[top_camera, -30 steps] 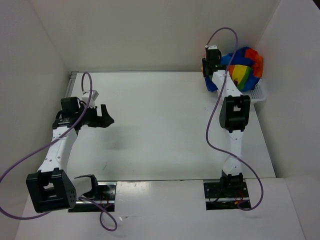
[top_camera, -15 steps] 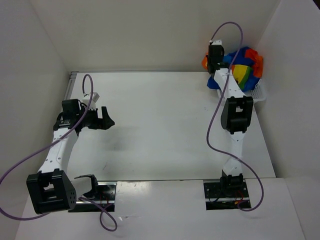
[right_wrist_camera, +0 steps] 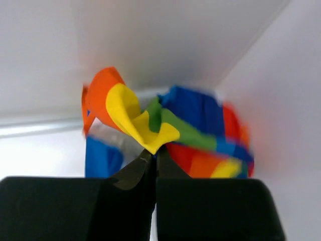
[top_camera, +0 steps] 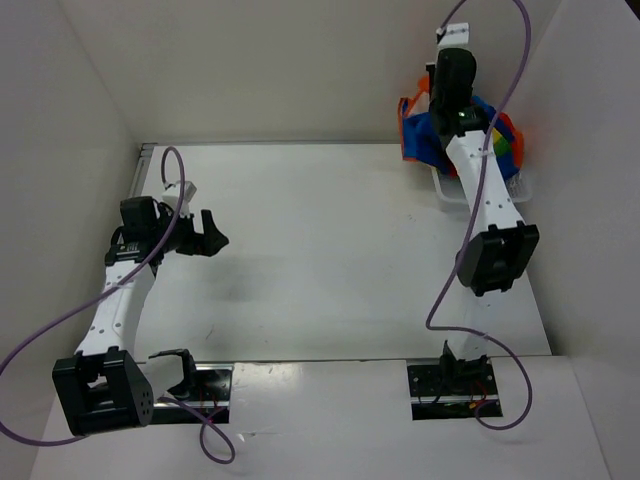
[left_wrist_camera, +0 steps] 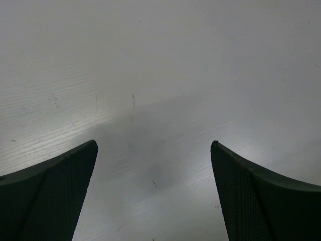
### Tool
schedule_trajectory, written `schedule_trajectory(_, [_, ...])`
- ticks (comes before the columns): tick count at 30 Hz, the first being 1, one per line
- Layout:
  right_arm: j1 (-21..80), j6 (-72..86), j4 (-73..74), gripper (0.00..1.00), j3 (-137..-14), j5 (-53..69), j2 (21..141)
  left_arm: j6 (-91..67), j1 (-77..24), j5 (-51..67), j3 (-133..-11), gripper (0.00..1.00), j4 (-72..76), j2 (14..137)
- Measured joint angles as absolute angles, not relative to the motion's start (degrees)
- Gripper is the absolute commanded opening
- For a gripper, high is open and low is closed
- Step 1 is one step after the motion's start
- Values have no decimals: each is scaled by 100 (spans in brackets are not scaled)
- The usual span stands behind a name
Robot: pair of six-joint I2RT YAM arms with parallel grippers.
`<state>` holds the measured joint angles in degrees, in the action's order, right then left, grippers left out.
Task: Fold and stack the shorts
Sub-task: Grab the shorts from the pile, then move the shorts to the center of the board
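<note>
The rainbow-striped shorts (top_camera: 415, 128) are bunched at the far right corner, partly lifted out of the white mesh basket (top_camera: 515, 188). My right gripper (top_camera: 444, 92) is raised above the basket and shut on a yellow-and-green fold of the shorts (right_wrist_camera: 150, 128), which hang from its tips. My right gripper (right_wrist_camera: 154, 150) shows its jaws pressed together on the cloth. My left gripper (top_camera: 212, 236) is open and empty over the left side of the table; in the left wrist view my left gripper (left_wrist_camera: 154, 150) has only bare table between its fingers.
White walls close in the table at the back, left and right. The basket stands against the right wall at the far corner. A purple cable loops from each arm.
My right gripper has risen and moved toward the back wall, pulling the shorts up out of the basket. The left arm has hardly moved.
</note>
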<state>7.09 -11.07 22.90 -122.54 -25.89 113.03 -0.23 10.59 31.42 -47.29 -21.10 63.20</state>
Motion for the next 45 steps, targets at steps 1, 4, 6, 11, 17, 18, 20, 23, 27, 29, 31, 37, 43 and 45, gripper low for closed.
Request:
schedule_trajectory(1, [847, -1210, 2259, 1, -12313, -2613, 11109, -23, 1059, 3173, -4733, 100, -2058, 6320])
schedule_trajectory(4, [1463, -1553, 1970, 0, -12580, -2620, 10608, -25, 1059, 3260, -4753, 100, -1900, 6305])
schedule_trajectory(6, [2058, -1820, 1809, 0, -13043, -2617, 10431, -25, 1059, 3299, -4775, 100, -1800, 6261])
schedule_trajectory(11, [3734, -2189, 1608, 18, -14534, -2602, 10495, -25, 1059, 3321, -4864, 100, -1649, 5983])
schedule_trajectory(17, [4388, -1411, 2187, 99, -14923, -2150, 10973, -23, 1090, 2934, -4963, 100, -1658, 5581])
schedule_trajectory(18, [4383, -1260, 2381, 99, -14785, -1992, 11091, -23, 1118, 2801, -4993, 100, -1682, 5518])
schedule_trajectory(20, [4357, -1026, 2783, 99, -14304, -1636, 11271, -21, 1201, 2467, -5063, 100, -1721, 5393])
schedule_trajectory(23, [4357, -777, 3398, 99, -13522, -1118, 11467, -21, 1350, 2064, -5148, 100, -1752, 5229])
schedule_trajectory(27, [4364, -574, 3841, 99, -12287, -825, 11268, -19, 1450, 2034, -5168, 100, -1914, 5159])
schedule_trajectory(29, [4364, -543, 3874, 99, -11308, -799, 10814, -19, 1435, 2250, -5164, 100, -2049, 5221])
schedule_trajectory(31, [4364, -582, 3830, 99, -10304, -827, 10252, -21, 1332, 2416, -5140, 100, -2128, 5367])
schedule_trajectory(37, [4364, -1372, 3483, 99, -7767, -961, 8757, -21, 541, 2158, -4700, 100, -2458, 6034])
schedule_trajectory(43, [4366, -1986, 3533, 99, -6849, -445, 8606, -21, 294, 1688, -4545, 100, -2333, 6460])
schedule_trajectory(45, [4392, -2080, 3516, 99, -6766, -281, 8565, -21, 187, 1623, -4532, 100, -2115, 6582])
